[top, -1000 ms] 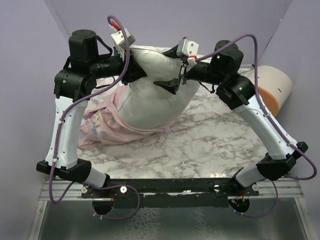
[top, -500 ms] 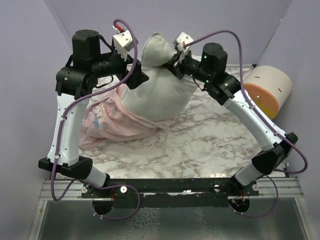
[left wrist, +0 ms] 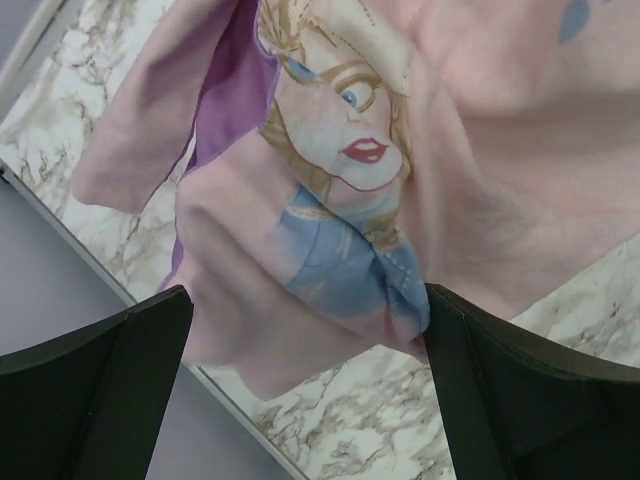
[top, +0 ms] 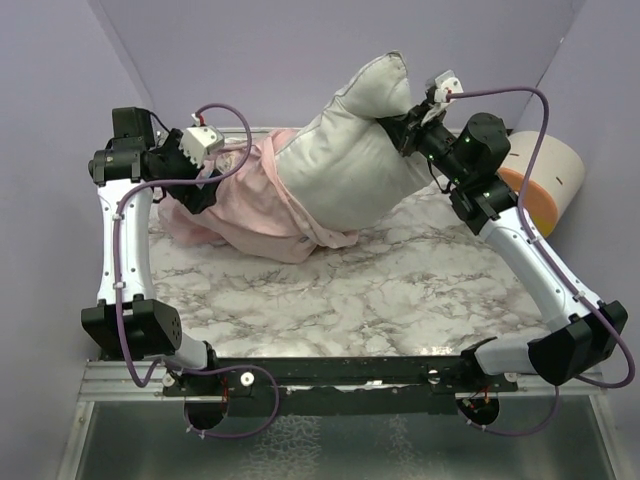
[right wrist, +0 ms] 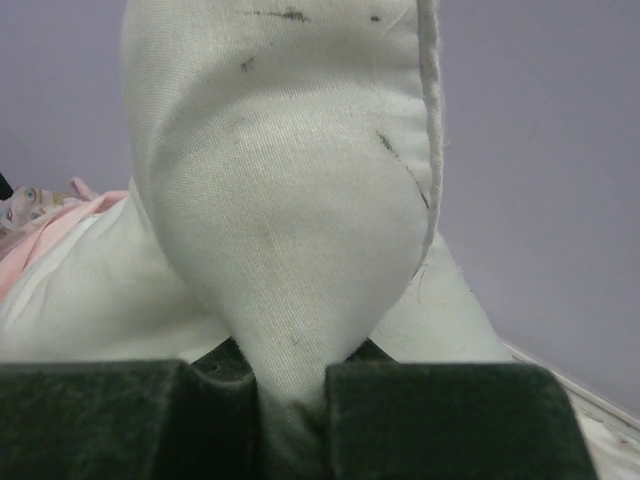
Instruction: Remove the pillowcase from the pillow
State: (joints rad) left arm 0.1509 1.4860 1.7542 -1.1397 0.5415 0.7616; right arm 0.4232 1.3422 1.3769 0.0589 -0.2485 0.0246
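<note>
The white pillow (top: 345, 160) slants up to the right, its upper corner pinched in my right gripper (top: 405, 125). In the right wrist view that gripper (right wrist: 290, 410) is shut on a fold of the pillow (right wrist: 290, 200). The pink pillowcase (top: 255, 200) is bunched round the pillow's lower left end and spills onto the table. My left gripper (top: 205, 185) hangs open at the pillowcase's left side. The left wrist view shows its wide-apart fingers (left wrist: 530, 390) on either side of a fold of the princess-printed pillowcase (left wrist: 340, 180), the left gripper (left wrist: 305, 390) gripping nothing.
A cream-and-orange cylinder (top: 540, 180) stands at the right edge, just behind my right arm. The marble table (top: 400, 300) is walled in purple at the back and sides. Its left edge (left wrist: 60, 200) runs close to my left gripper.
My right gripper shut on the pillow's corner and pulled it up and to the right. My left gripper opened, let go, and dropped left onto the pillowcase, which has slid further down the pillow.
</note>
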